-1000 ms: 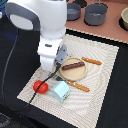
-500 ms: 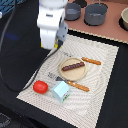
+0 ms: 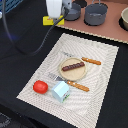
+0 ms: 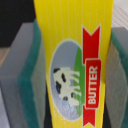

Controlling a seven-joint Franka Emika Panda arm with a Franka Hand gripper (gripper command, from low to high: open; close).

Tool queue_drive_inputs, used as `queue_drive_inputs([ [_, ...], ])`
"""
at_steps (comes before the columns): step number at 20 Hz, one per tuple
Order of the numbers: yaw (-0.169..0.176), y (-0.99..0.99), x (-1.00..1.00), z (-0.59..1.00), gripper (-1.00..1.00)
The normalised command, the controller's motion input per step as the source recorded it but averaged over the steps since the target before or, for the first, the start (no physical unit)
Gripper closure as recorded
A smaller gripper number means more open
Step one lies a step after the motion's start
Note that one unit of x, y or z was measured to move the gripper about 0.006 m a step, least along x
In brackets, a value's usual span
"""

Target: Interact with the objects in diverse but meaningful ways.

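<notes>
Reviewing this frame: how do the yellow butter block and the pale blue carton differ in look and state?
The butter block is yellow, with a red BUTTER ribbon and a cow picture in the wrist view; the carton is pale blue. The butter block is clamped between the gripper fingers, off the placemat; the carton stands free on the placemat beside the red tomato. Both are small boxy toy food items.

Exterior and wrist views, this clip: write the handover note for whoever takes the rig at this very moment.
Gripper: shut on the yellow butter block, held up over the dark surface beyond the placemat.
On the placemat: brown sausage stick on the round plate; red tomato ball and pale blue carton side by side at the near edge.
Done: block picked up.
Left: set it down somewhere sensible; the other items look untouched.
</notes>
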Motion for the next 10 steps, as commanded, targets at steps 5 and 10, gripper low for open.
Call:
queue_drive_inputs([
  [5,0.000,0.47,0.89,0.34,1.00],
  [10,0.000,0.37,0.95,0.24,1.00],
])
